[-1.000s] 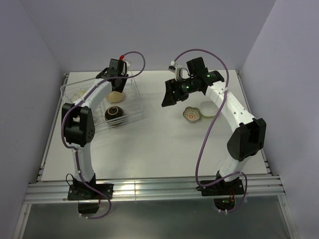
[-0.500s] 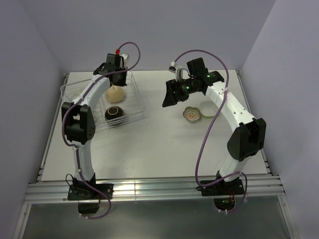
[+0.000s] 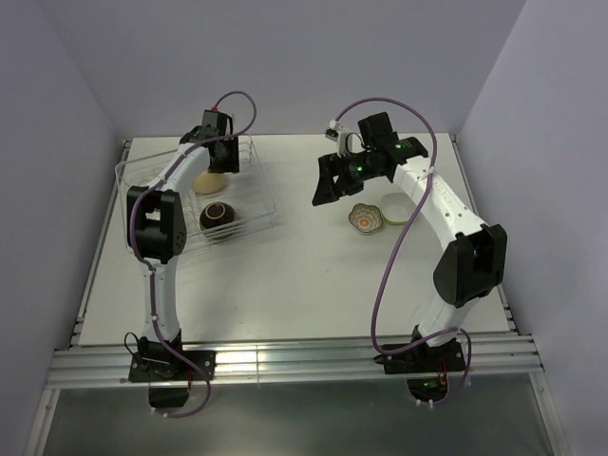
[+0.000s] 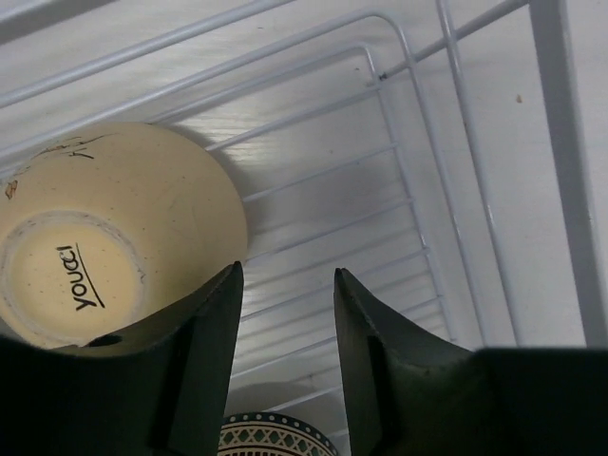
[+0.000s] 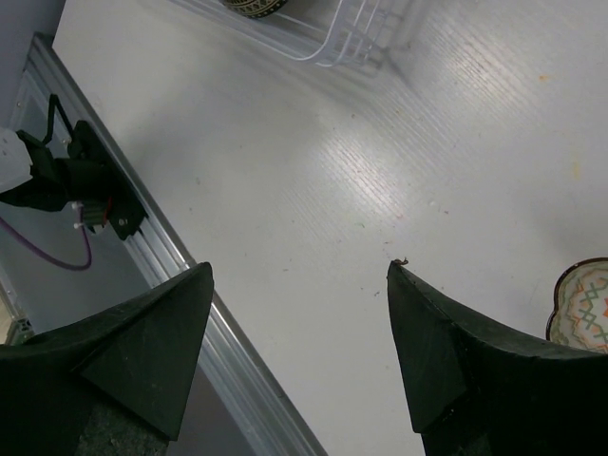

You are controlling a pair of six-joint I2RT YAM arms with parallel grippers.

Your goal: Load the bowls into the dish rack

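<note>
Right gripper (image 5: pixel 294 275) hangs above bare table (image 3: pixel 285 275), fingers spread wide, nothing between them. Scalloped patterned bowl (image 5: pixel 581 304) sits upright on the table just off the outer side of its right-hand finger, with a lime-green bowl (image 3: pixel 396 208) close beyond it. Both lie on the right arm's side, well apart from the left arm, so the right arm is judged nearer for the next pick. Bowls are round: no long axis, and approach angle matters little. Left gripper (image 4: pixel 285 275) is over the far end of the dish rack (image 4: pixel 408 190), fingers a little apart and empty. Tan bowl (image 4: pixel 104 228) lies upside down in the rack just beside its left finger; dark bowl (image 3: pixel 217 216) sits in the rack's near end.
</note>
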